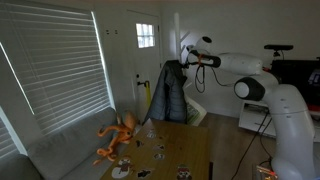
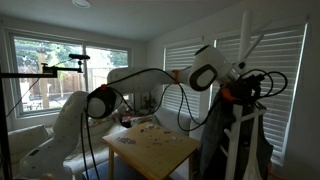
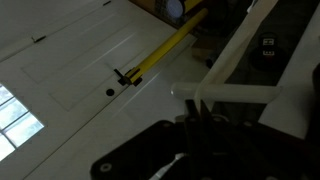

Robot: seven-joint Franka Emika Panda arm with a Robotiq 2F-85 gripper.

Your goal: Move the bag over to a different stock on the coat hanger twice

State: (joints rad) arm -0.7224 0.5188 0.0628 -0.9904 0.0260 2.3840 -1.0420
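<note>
Your gripper [image 2: 243, 92], its jaws too hidden to tell how wide they stand, is raised at the right; reading from the left you have the wooden table [image 2: 150, 150], the dark jacket [image 2: 215, 140], then the white coat hanger [image 2: 250, 40] before the blinds [image 2: 290, 70], its pegs just below the gripper.

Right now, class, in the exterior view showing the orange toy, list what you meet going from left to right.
window blinds → orange toy → dark jacket → robot arm's white base
</note>
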